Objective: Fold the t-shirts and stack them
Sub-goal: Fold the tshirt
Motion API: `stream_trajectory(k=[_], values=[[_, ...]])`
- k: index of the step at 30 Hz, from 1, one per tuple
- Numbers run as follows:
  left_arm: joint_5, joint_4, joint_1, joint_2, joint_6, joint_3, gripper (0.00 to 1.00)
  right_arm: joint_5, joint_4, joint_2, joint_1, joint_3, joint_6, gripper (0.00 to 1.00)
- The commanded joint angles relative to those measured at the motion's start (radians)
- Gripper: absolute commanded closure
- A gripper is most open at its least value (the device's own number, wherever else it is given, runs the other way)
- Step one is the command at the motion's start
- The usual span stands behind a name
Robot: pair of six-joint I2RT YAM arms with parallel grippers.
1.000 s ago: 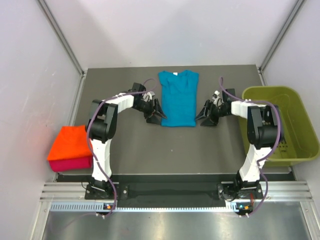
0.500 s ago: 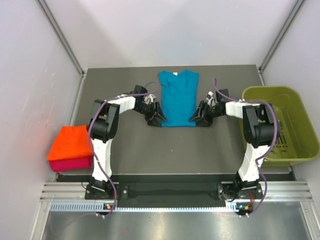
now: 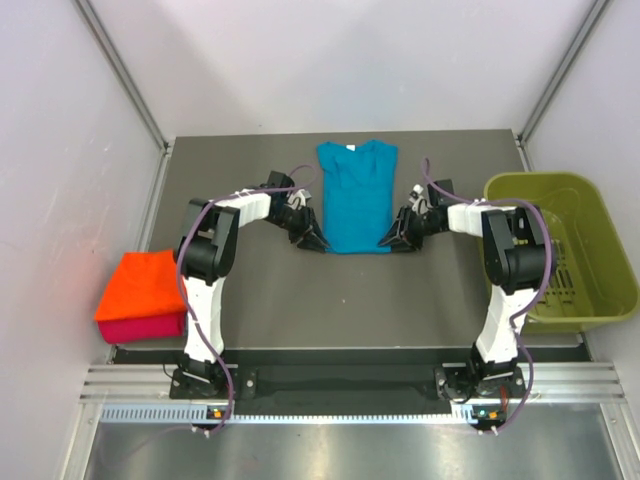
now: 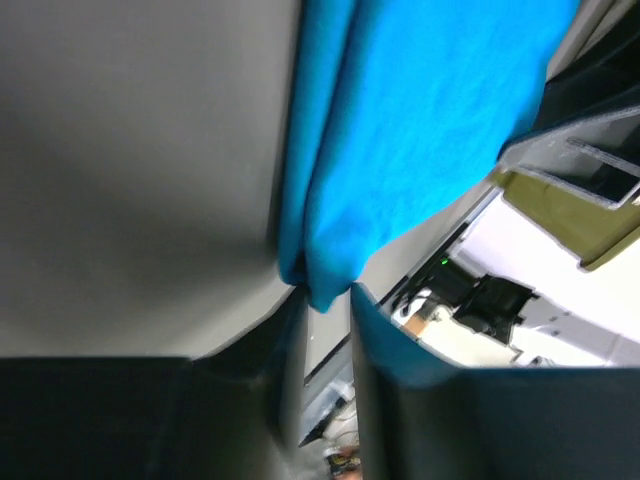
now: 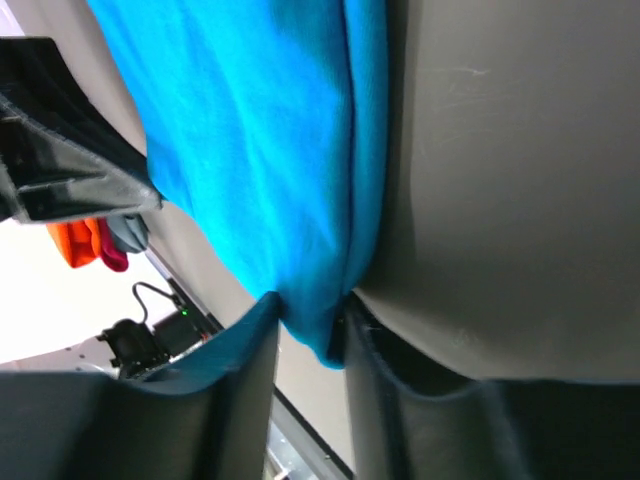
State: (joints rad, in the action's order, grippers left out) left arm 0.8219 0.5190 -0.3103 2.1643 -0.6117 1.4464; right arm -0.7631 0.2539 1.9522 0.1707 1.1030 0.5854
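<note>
The teal-blue t-shirt (image 3: 356, 195) lies flat at the back middle of the table, its neck label at the far end. My left gripper (image 3: 318, 243) is at its near left hem corner and my right gripper (image 3: 392, 243) is at its near right hem corner. In the left wrist view the shirt (image 4: 400, 130) has its corner pinched between the tips of the left gripper (image 4: 325, 295). In the right wrist view the shirt (image 5: 260, 150) has its hem bunched and held in the right gripper (image 5: 305, 315). The folded orange t-shirt (image 3: 140, 283) lies on the folded magenta-pink one (image 3: 150, 327) at the left edge.
The olive-green plastic basket (image 3: 590, 290) stands at the right edge of the dark table (image 3: 330, 300), close to my right arm. Metal frame posts and white walls close in the back and the sides.
The right gripper has moved inward onto the shirt's near right hem corner, and both grippers have closed on the cloth. The shirt has not moved.
</note>
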Motion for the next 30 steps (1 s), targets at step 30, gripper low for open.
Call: stream_trajectory(k=[30], values=[[0.028,0.044,-0.09,-0.388,0.234,-0.074,1.0,-0.028,0.11,-0.377,0.016,-0.077,-0.105,1.0]])
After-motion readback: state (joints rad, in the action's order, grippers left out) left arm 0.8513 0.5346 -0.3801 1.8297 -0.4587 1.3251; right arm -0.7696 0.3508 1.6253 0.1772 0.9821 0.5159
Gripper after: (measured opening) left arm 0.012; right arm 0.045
